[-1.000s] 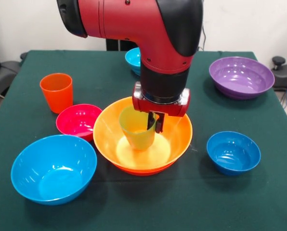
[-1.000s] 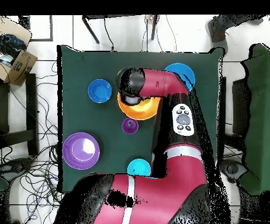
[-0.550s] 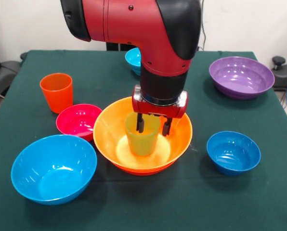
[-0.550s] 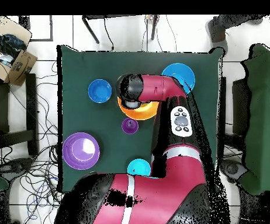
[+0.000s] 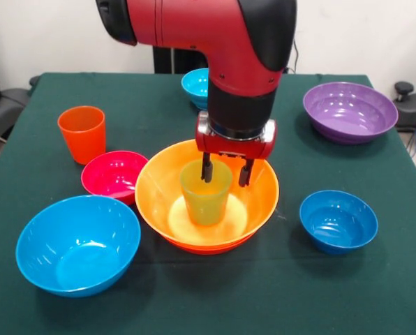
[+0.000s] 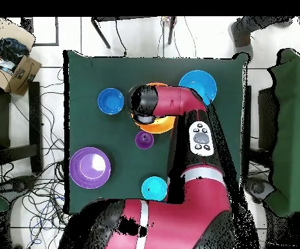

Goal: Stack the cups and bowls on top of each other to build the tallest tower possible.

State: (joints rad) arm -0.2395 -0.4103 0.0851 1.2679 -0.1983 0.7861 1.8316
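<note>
A lime green cup (image 5: 206, 195) stands upright, mouth up, in the middle of the broad yellow-orange bowl (image 5: 253, 202). My gripper (image 5: 226, 172) hangs open just above the cup's rim. One finger (image 5: 206, 169) is over the cup's mouth, the other is off to its right, and nothing is held. The orange cup (image 5: 82, 132) stands at the left. A purple cup (image 6: 144, 139) shows in the overhead view beside the yellow-orange bowl (image 6: 159, 125), where the arm hides the gripper.
Around the big bowl lie a magenta bowl (image 5: 114, 174), a large sky-blue bowl (image 5: 77, 244), a small dark blue bowl (image 5: 338, 220), a large purple bowl (image 5: 350, 110) and a small cyan bowl (image 5: 193, 85). The arm covers much of the overhead view.
The gripper was shut on the green cup's wall. It has opened and let the cup stand in the yellow-orange bowl.
</note>
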